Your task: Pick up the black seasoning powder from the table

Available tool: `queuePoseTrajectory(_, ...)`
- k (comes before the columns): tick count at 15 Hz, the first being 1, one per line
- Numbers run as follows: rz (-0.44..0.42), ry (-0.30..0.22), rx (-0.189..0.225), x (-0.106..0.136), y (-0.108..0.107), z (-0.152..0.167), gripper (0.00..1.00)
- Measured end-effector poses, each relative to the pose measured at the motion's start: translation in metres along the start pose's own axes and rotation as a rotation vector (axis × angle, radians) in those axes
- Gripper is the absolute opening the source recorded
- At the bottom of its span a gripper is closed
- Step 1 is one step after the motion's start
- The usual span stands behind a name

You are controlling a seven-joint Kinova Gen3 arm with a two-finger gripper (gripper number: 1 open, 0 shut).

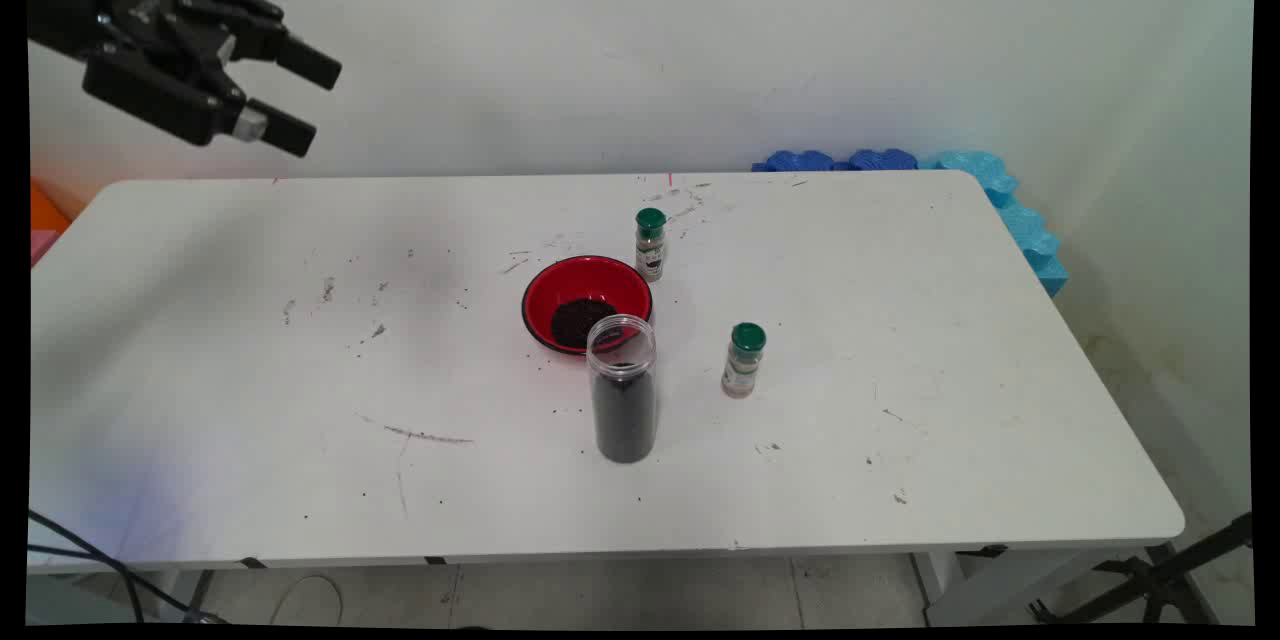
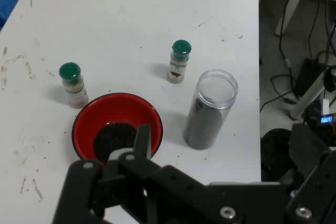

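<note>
The clear jar [image 1: 623, 400] is stood upright, open mouth up, just in front of the red bowl [image 1: 586, 303]; 2 green-capped shakers [image 1: 650, 243] stand nearby. The tool [image 1: 300, 97] is held high at upper left, parted and empty.

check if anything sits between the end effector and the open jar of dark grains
Nothing visible does. The end effector is raised high at the table's far left, open, holding nothing. The jar stands mid-table, just in front of the red bowl, with only bare table on its left.
</note>
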Motion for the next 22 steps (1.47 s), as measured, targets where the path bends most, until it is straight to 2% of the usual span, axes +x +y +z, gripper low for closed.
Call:
queuePoseTrajectory(6,-0.058,0.021,-0.009,-0.048,-0.005,0.021,1.00)
queuePoseTrajectory(12,-0.083,-0.012,0.014,-0.102,0.012,0.078,1.00)
queuePoseTrajectory(18,-0.076,-0.023,0.010,-0.128,0.022,0.134,1.00)
queuePoseTrajectory(22,-0.062,-0.023,0.005,-0.134,0.024,0.179,1.00)
